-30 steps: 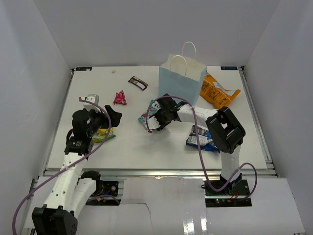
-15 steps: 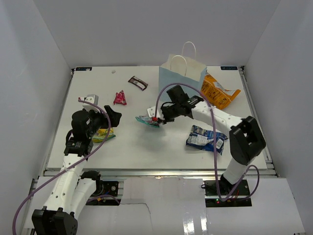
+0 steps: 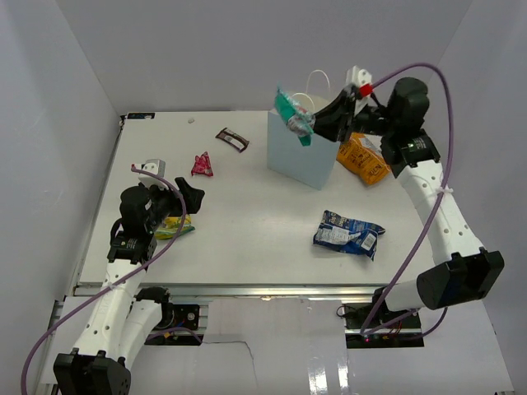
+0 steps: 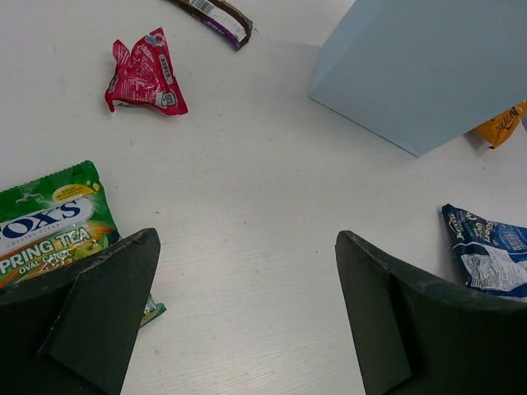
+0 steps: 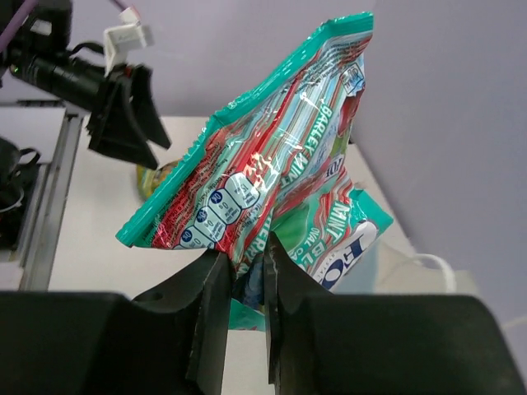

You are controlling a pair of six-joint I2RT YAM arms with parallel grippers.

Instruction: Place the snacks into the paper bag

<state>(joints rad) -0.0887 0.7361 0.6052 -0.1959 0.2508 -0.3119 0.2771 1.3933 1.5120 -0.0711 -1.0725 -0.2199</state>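
Pinching the green-white-red bag tight, the right gripper hung just above the paper bag. If it let go too soon, that snack could miss and fall outside. The left gripper stood wide.

Paper bag: plain light blue, no pattern; table: plain white; surrounding walls: pale grey-white. Mint packet: teal-green edges, red-and-white striping, white and blue lettering; candy packet: green with yellow patches and white lettering; small wrapper: red-pink with white print. Bar: dark brown with a purple-and-white label; crisp bag: orange with white and dark markings; flat bag: dark blue with white panels and fine print.
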